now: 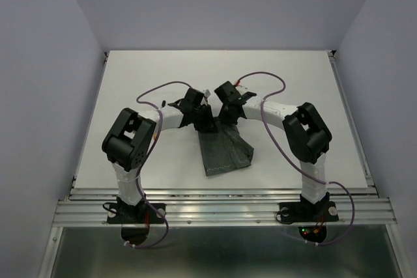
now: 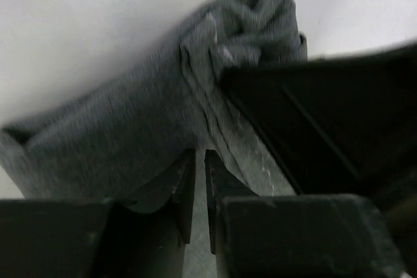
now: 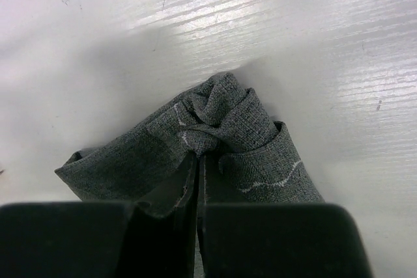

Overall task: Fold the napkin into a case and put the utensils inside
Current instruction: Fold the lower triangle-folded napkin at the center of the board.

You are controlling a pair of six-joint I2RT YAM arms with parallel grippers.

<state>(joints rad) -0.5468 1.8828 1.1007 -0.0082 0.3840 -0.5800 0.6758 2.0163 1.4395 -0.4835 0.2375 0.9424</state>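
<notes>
So, closest to the arm bases the napkin [image 1: 228, 154] lies as a creased wedge on the table [image 1: 306, 96]. Its broad end lies flat toward the robot, which probably anchors the cloth while the far end is worked. Farther on it narrows and rises to a bunched tip, where both arms meet almost nose to nose. The right gripper [image 3: 197, 161] is clamped tight on that tip. Wrinkles and the light stitched hem run together right at its fingertips, so it seems to be holding the gathered corner up as a fixed point. The left gripper [image 2: 200, 161] sits just beside it on the same ridge of cloth, jaws a thin slit apart. Whether any fold is caught between them I cannot tell. My reading is that the fold is only part made, with no case formed. Beyond the grippers the white table runs on, and of the utensils only a bit of dark handle shows, just beyond the left arm.
</notes>
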